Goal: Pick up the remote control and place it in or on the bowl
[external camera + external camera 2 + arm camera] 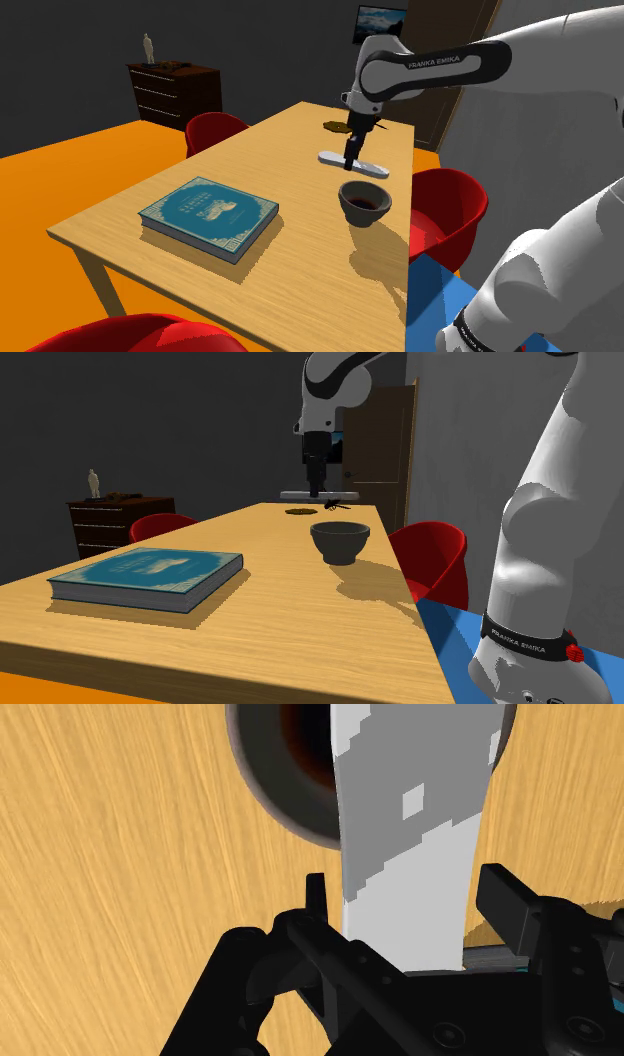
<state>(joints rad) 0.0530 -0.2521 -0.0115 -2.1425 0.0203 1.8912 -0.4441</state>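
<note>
My black gripper (351, 156) was clamped on the flat grey-white remote control (353, 165), which hung above the wooden bench (300, 255), just beyond the dark round bowl (364, 203).

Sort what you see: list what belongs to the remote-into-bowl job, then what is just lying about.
Job: remote control, clasped in the gripper; dark bowl.
Lying about: blue book; small dark object past the remote; red chairs; dresser.
</note>
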